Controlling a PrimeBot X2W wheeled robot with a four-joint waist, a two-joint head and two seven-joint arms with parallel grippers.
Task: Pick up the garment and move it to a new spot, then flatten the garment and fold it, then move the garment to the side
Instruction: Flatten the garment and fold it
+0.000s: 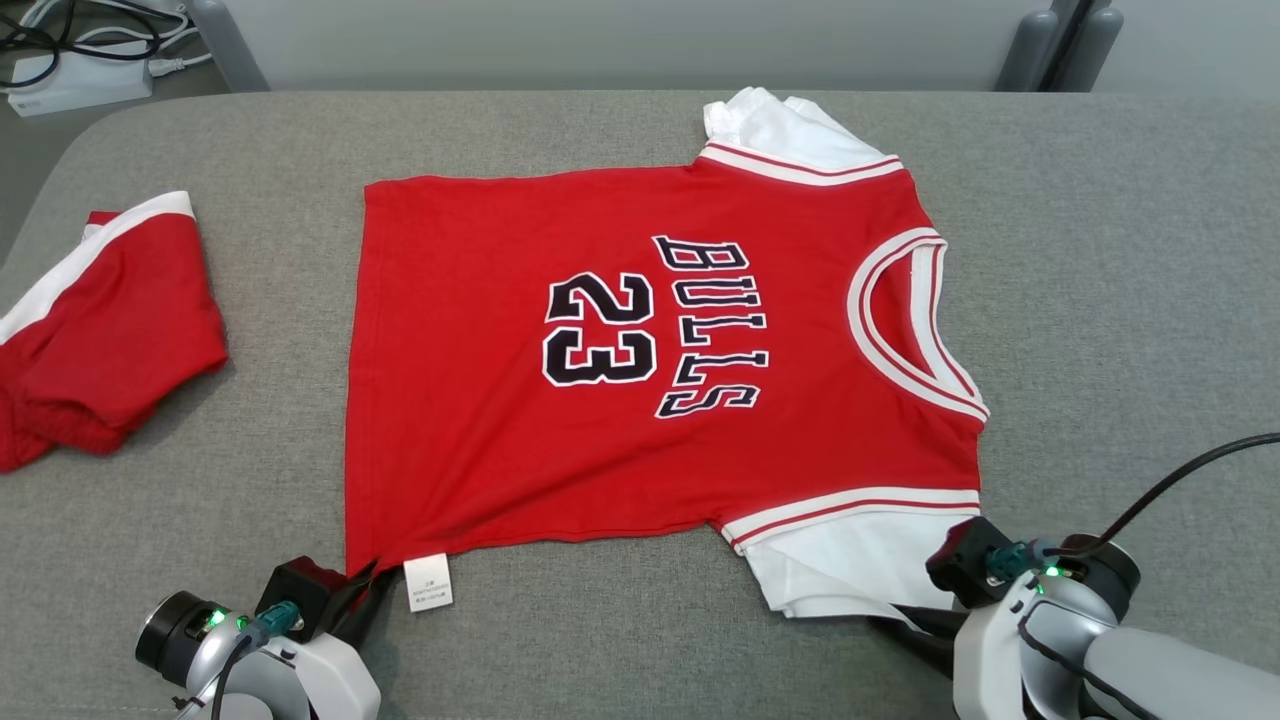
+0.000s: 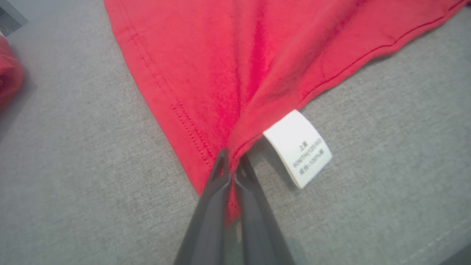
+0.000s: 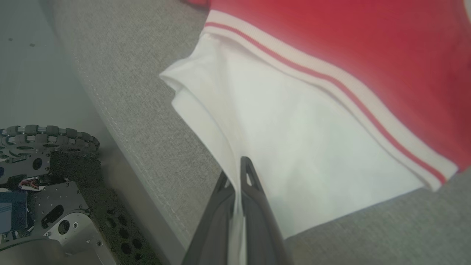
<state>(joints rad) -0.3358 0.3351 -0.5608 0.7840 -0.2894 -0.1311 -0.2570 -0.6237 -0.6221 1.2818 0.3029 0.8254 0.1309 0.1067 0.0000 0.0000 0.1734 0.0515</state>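
Red jersey lies flat, print side up, across the centre of the head view on the grey pad. Neck opening is toward the right of the frame, hem toward the left, and "BULLS 23" reads sideways. Left gripper, at the lower left of the head view, has its fingers pressed together on the jersey's lower-left hem corner. In the left wrist view the red cloth bunches into a ridge running up from the tips. White care label sticks out of the seam just right of those fingers and lies on the pad. Right gripper, at the lower right of the head view, pinches the edge of the white near sleeve. The right wrist view shows white fabric caught between the two dark fingers, with a crease leading to them. Far sleeve pokes out beyond the jersey's top edge, slightly rumpled. Second red garment, white-trimmed, sits crumpled at the left edge, well apart from the jersey. Wheeled base shows at the lower left of the right wrist view, below the pad's edge.
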